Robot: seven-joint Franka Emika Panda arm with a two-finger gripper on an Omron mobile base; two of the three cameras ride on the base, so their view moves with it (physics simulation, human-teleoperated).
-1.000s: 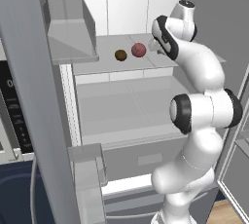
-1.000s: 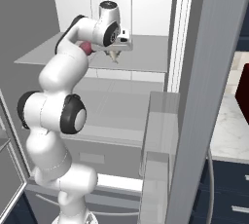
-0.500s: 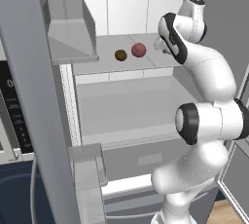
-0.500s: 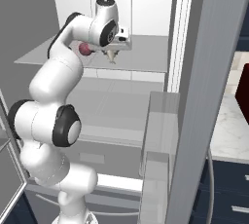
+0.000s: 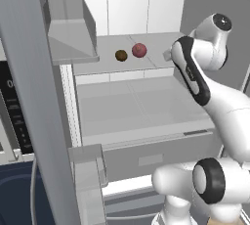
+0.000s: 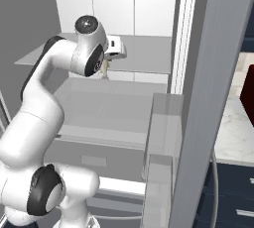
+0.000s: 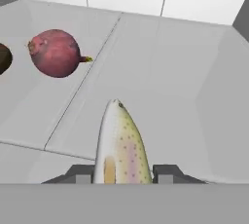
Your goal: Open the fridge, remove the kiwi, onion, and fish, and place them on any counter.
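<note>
The fridge stands open, with its white inside and grey shelves in front of me. On the upper shelf lie the dark-red onion and, left of it, the small brown kiwi. My gripper is over the right part of that shelf, shut on the fish. The fish's speckled silver body sticks out between the fingertips, pointing into the fridge. The onion sits ahead and to the left of the fish. A strip of white marble counter shows at the right.
The open left door carries a bin level with the upper shelf and another bin lower down. The right door with its bin stands close on the other side. A wide drawer lies below.
The jaws have closed a little further onto the fish. The arm's upper links have swung to the right in the left base view. The onion and kiwi have not moved.
</note>
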